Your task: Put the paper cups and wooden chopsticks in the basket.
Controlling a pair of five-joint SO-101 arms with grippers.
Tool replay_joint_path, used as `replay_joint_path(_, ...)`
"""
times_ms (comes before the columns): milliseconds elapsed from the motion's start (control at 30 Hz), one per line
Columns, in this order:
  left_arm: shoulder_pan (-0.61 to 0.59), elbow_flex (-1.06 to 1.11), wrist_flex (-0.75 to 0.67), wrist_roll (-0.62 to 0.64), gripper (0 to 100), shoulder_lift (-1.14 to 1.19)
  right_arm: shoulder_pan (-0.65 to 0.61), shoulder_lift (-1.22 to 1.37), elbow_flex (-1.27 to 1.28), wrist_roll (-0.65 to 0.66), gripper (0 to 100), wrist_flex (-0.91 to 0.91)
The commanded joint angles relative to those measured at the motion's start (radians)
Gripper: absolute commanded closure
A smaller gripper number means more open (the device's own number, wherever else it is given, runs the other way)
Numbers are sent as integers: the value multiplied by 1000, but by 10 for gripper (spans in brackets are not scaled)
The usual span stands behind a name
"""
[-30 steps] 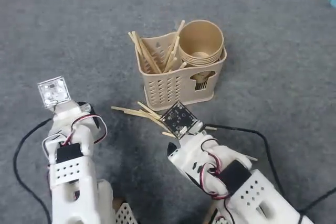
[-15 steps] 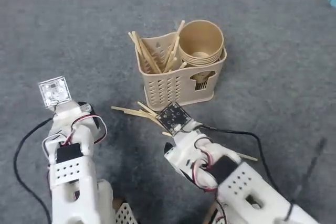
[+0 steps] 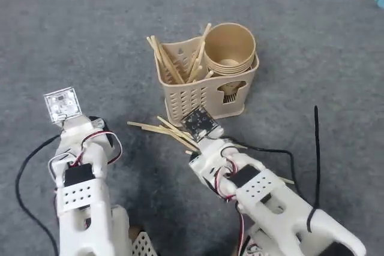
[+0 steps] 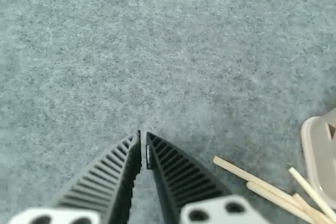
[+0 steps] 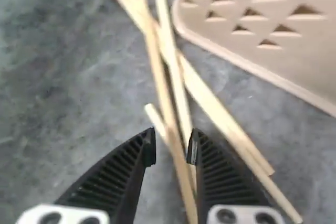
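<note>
- Left gripper (image 4: 143,139): black ribbed jaws closed together on nothing, over bare grey carpet (image 4: 157,35). It sits well apart from the work, and we judge it is parked there so as not to crowd the other arm.
- Loose pale wooden chopsticks (image 3: 155,128): several, crossed in a bundle on the carpet just in front of the beige perforated plastic basket (image 3: 204,99). Not yet stowed.
- Right gripper (image 5: 171,141): jaws parted, straddling one stick of that bundle. We judge it is placed to pinch the stick.
- Basket, upright: slanted wooden sticks (image 3: 169,63) in one compartment, nested tan paper cups (image 3: 230,45) in the other. We enter both as already stowed.
</note>
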Motion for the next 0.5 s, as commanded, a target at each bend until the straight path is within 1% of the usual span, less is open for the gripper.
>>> replay_joint_path(0, -3, -4, -26, -9, 987, -14, 19, -1, -15, 21, 880, -27)
replay_joint_path(467, -6, -4, -26, -11, 987, -14, 22, 5, -14, 26, 880, -16)
